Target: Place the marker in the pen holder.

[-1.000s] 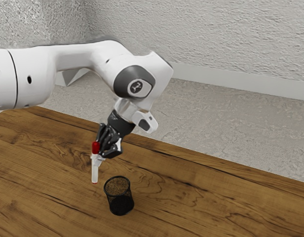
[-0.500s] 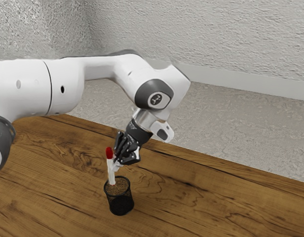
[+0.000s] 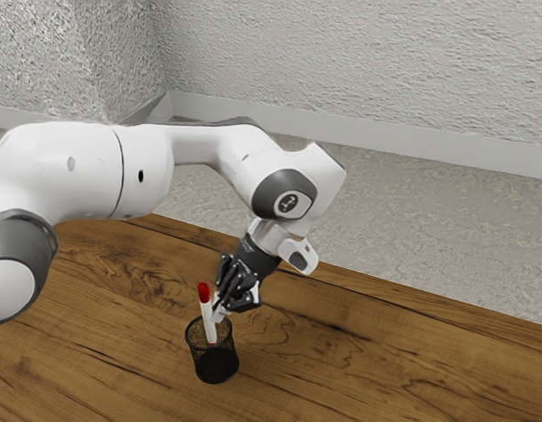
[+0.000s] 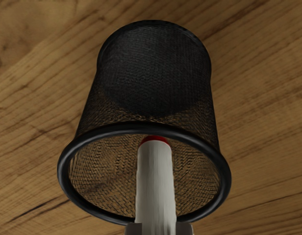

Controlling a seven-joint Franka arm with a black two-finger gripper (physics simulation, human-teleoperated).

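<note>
In the exterior view, the arm (image 3: 201, 149) came in from the exterior view's left and reached down over the wooden table (image 3: 385, 360). The black gripper (image 3: 220, 311) was closed about the white barrel of the marker (image 3: 208, 323), just above the rim of the pen holder (image 3: 216, 364). The marker stood close to upright, its red cap (image 3: 204, 293) uppermost and leaning a little to the exterior view's left, its lower end within the mouth of the black mesh pen holder, which stood upright on the table.

In the wrist view, the fingers (image 4: 134, 229) pressed the barrel from both sides, drawn together as far as its thickness let them. The marker's red-edged lower end (image 4: 155, 139) lay inside the ring of the rim, and the wood grain showed through the mesh
</note>
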